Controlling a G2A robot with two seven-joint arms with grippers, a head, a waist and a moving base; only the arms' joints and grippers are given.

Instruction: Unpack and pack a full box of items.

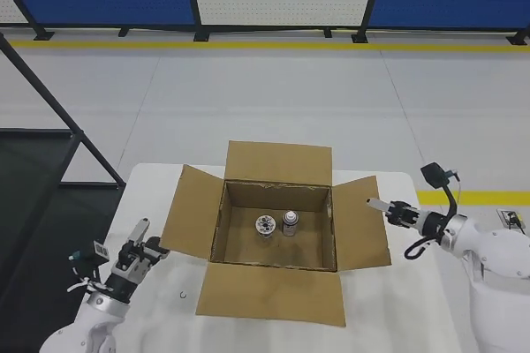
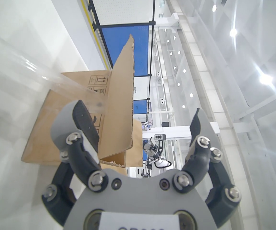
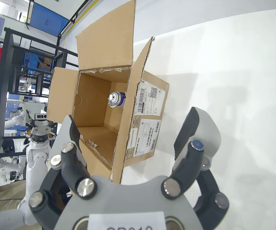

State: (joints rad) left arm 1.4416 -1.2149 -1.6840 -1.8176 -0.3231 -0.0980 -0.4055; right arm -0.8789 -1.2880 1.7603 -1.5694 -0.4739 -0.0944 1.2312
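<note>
One spray can (image 1: 290,222) and one round item (image 1: 265,226) stand in the open box (image 1: 278,164); left hand (image 2: 139,108), right hand (image 3: 131,115) gape empty.

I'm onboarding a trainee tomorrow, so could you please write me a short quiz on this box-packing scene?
1. True or false: all four flaps of the cardboard box are folded open.
2. How many items stand inside the box?
3. The left gripper and right gripper are: A) both open and empty; B) both shut on cans; C) one open, one shut on a flap.
Key: 1 true; 2 two, a spray can and a round-topped item; 3 A.
</note>
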